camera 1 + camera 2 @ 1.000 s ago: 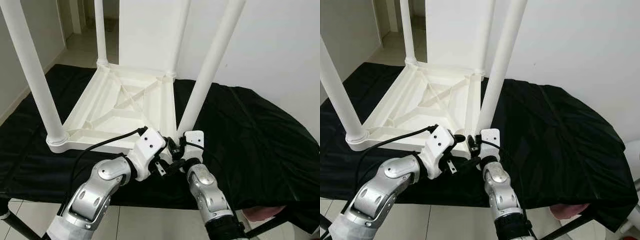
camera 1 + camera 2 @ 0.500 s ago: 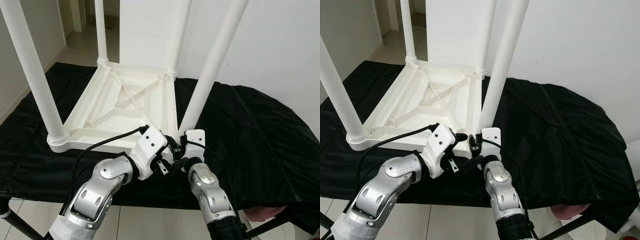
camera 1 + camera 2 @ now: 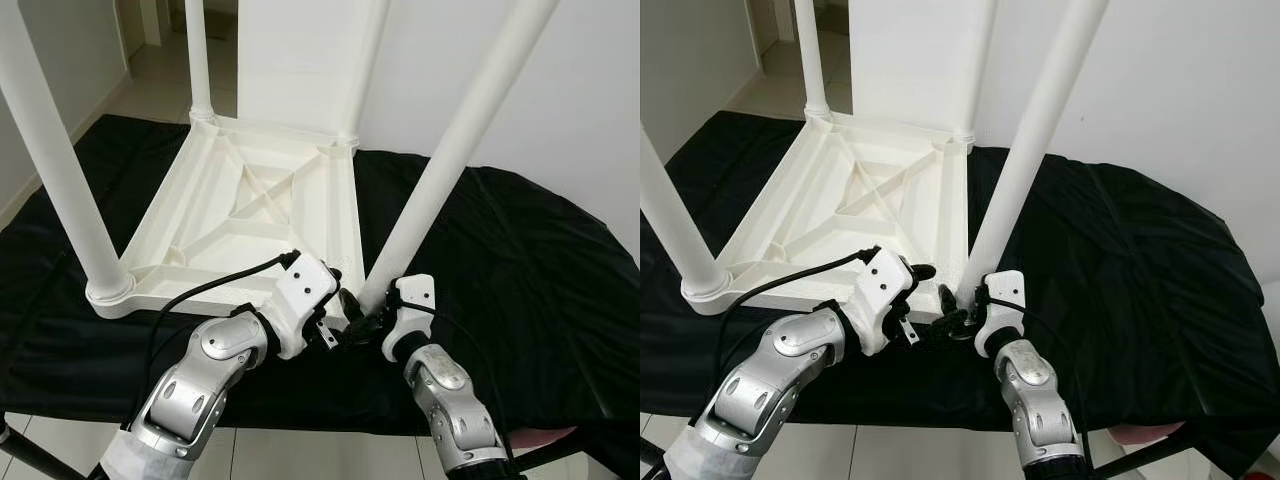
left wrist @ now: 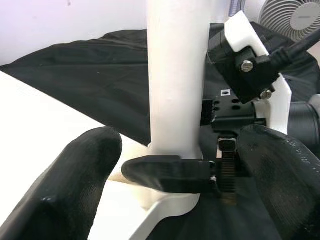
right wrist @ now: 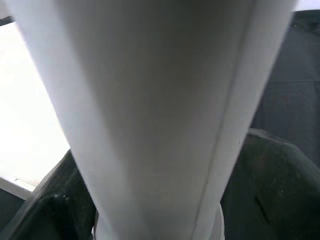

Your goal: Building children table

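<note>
A white children's table (image 3: 250,200) lies upside down on a black cloth (image 3: 520,260), its legs pointing up. The near right leg (image 3: 450,170) leans to the right, its foot at the table's near right corner. My right gripper (image 3: 958,318) is shut on the base of this leg; in the right wrist view the leg (image 5: 150,100) stands between the two black fingers (image 5: 265,175). My left gripper (image 4: 177,145) is open just before the same leg base, its fingers (image 4: 85,175) spread wide and touching nothing.
The near left leg (image 3: 60,170), far left leg (image 3: 197,60) and far right leg (image 3: 365,70) stand upright in their sockets. A white wall (image 3: 560,90) rises behind on the right. Tiled floor (image 3: 140,90) lies beyond on the left.
The near right leg has tipped further to the right at its top. My right gripper and wrist have shifted right with it. My left gripper stays at the corner.
</note>
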Motion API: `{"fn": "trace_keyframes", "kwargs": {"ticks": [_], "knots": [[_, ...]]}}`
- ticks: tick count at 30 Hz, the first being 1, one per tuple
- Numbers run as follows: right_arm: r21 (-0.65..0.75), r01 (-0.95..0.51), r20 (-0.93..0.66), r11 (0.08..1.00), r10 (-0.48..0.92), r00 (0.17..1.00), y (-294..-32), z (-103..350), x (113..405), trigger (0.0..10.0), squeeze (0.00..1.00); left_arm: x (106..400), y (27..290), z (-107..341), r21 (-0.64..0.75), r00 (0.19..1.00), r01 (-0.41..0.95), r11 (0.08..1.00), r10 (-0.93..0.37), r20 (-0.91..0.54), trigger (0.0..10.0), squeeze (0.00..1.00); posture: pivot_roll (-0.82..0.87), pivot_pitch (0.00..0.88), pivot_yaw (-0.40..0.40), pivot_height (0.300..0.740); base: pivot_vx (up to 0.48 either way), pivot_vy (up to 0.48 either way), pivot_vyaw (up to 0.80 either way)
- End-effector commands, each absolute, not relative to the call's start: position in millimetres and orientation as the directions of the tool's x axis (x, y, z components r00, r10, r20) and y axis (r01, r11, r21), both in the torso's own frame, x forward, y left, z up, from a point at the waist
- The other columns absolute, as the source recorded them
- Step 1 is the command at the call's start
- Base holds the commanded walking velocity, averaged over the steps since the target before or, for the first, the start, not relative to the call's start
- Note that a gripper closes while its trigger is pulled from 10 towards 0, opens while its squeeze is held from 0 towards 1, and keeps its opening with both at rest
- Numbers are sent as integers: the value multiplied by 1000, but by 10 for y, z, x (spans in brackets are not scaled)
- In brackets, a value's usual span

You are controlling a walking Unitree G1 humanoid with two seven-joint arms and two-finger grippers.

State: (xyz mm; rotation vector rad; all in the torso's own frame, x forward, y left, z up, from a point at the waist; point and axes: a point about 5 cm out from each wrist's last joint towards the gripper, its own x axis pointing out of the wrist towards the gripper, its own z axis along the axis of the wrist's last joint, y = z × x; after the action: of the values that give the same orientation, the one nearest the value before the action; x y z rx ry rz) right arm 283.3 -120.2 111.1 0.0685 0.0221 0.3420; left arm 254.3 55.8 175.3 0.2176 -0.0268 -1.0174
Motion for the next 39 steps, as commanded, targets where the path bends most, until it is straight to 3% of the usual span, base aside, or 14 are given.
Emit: {"fn": "trace_keyframes", "kwargs": {"ticks": [1,2,7,25,32,33,36,38,39], "knots": [[66,-310,-36,948,313,949,-1324,1045,2817,10000,118,2551,564,1700,196,563,819,540,-822,-85,10000,0,-3,0,-139,740,0,0,0],[42,-378,-34,925,380,924,-1364,1051,2820,10000,0,2570,619,1719,186,587,802,568,-806,-69,10000,0,2,0,-138,740,0,0,0],[-28,-588,-56,809,586,809,-1560,1102,2835,10000,0,2591,859,1746,174,651,753,634,-757,-58,10000,0,15,0,-139,740,0,0,0],[-112,-771,-96,626,766,636,-1720,1158,3027,10000,0,2446,919,1594,211,657,750,627,-744,-121,10000,0,53,0,-143,740,0,0,0],[-108,-801,-93,589,796,598,-1639,1179,3136,10000,0,2433,901,1595,195,643,763,617,-755,-126,10000,0,61,0,-142,740,0,0,0],[-112,-816,-92,568,811,577,-1503,1175,3232,10000,0,2422,889,1596,197,638,767,611,-759,-131,10000,0,80,0,-149,740,0,0,0],[-109,-821,-91,560,817,569,-1443,1168,3260,10000,0,2418,883,1600,200,637,767,609,-759,-131,10000,0,81,0,-150,740,0,0,0],[-93,-838,-84,538,834,545,-1352,1140,3274,8078,0,2408,871,1598,204,637,767,608,-760,-132,10000,0,89,0,-154,740,0,0,0],[-93,-838,-84,538,834,545,-1352,1140,3274,8078,0,2408,871,1598,204,637,767,608,-760,-132,10000,0,89,0,-154,740,0,0,0]]}}
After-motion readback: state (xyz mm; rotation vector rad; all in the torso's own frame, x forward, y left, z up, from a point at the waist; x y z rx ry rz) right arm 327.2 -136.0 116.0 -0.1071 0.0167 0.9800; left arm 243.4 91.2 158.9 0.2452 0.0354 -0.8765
